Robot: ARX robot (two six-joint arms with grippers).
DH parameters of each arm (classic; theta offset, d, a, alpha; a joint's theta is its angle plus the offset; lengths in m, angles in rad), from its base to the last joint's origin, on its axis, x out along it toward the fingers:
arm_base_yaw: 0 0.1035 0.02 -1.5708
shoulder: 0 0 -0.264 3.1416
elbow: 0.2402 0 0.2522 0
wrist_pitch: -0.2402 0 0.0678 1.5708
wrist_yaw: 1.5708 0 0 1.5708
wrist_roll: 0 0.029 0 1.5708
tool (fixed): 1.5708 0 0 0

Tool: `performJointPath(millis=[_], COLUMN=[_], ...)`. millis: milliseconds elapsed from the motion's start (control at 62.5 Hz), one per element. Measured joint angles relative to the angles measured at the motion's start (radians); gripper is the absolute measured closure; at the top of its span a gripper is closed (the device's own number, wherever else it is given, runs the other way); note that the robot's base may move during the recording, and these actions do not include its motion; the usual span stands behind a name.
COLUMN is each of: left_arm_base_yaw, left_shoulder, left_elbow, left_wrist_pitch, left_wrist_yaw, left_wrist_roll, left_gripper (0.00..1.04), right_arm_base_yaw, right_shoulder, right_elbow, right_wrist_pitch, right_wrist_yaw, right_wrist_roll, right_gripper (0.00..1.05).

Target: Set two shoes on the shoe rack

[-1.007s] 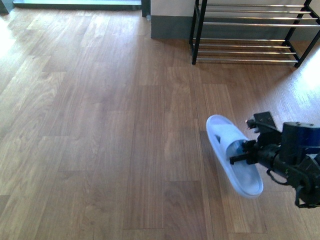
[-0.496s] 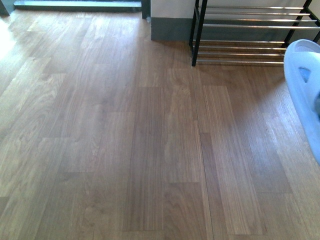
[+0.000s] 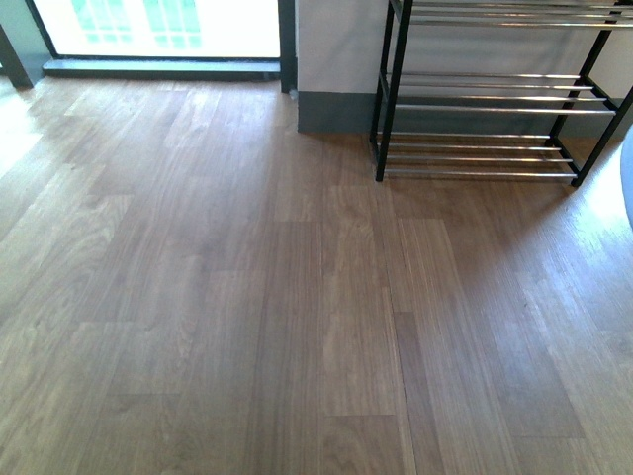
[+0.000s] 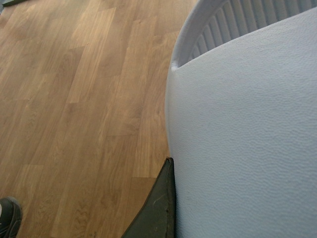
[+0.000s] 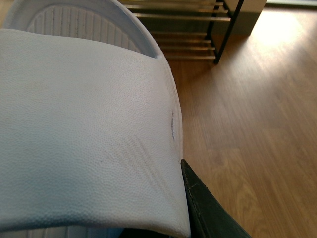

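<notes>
The shoes I see are white slippers, not sneakers. In the left wrist view a white slipper (image 4: 247, 124) fills the right half. My left gripper (image 4: 198, 203) is shut on its textured strap, with one dark finger (image 4: 158, 210) showing beside it. In the right wrist view another white slipper (image 5: 84, 129) is held the same way by my right gripper (image 5: 148, 208), its dark finger (image 5: 208, 213) against the strap edge. The shoe rack (image 3: 485, 109), black frame with chrome rods, stands at the far right against the wall. It also shows beyond the slipper (image 5: 193, 29). A white slipper sliver (image 3: 628, 178) touches the front view's right edge.
Wooden plank floor (image 3: 247, 297) stretches in front of the rack. A bright window or glass door (image 3: 168, 25) is at the far left, and a white wall with grey skirting (image 3: 336, 109) sits beside the rack. A dark shoe toe (image 4: 9, 218) lies on the floor.
The right gripper and its slipper rose from the lower right and slid out at the front view's right edge. The view has shifted, so the rack sits lower in it and more of it shows.
</notes>
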Motion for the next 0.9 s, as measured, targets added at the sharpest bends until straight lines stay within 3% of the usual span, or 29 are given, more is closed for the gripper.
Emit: performJointPath(millis=[895], left_arm_base_yaw=[0.000], left_shoulder=[0.000], left_elbow=[0.000], left_wrist_pitch=[0.000], left_wrist_yaw=[0.002], left_wrist_roll=[0.000], left_gripper=[1.03], right_arm_base_yaw=[0.003], right_shoulder=[-0.037], right_elbow=[-0.002], right_wrist_pitch=[-0.006], right_wrist_yaw=[0.006], right_wrist_roll=[0.017], right_gripper=[1.03])
